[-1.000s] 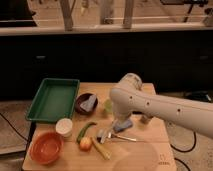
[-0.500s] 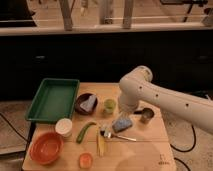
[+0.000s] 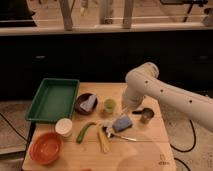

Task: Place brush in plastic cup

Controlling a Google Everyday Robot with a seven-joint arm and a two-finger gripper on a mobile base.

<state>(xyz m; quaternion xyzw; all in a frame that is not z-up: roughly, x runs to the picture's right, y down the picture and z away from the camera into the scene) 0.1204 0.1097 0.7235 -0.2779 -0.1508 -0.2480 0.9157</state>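
You see the arm (image 3: 165, 92) only in part: it comes in from the right edge, where its far end is cut off, bends at a rounded elbow behind the table, and drops toward the middle of the wooden table (image 3: 150, 150). The gripper (image 3: 124, 111) sits low at the arm's end, just right of the plastic cup (image 3: 109, 105) and above a blue sponge (image 3: 121, 124); the wrist covers it, so you cannot tell how far it is open, but it has hold of the brush. The brush (image 3: 107, 131) is hard to make out: a pale handle with a dark tip slants down from the gripper between the green chilli (image 3: 85, 131) and the sponge, beside the yellow stick (image 3: 103, 141). The plastic cup stands upright, between a dark bowl (image 3: 87, 103) and the arm. A metal cup (image 3: 146, 116) stands just right of the wrist. The green tray (image 3: 52, 99) overhangs the table's left edge; a white cup (image 3: 64, 126) and an orange bowl (image 3: 45, 147) fill the front left. Bare wood shows at the front right.
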